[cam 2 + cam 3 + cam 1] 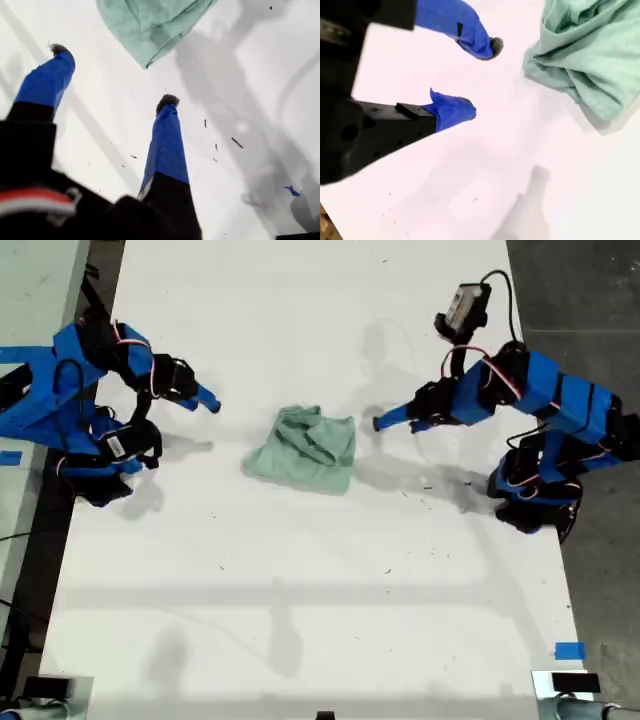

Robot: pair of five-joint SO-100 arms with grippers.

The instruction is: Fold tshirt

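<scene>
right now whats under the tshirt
The tshirt lies bunched and partly folded on the white table. Only bare tabletop shows around it; whatever its folds cover is hidden. Neither pincer touches it.

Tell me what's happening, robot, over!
My first gripper open, empty. My second gripper open, empty. Tshirt bunched up on the table, not held. Nothing blocking it.

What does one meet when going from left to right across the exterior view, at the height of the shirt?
An arm with its gripper → the tshirt, crumpled on the white table → the other arm with its gripper.
</scene>
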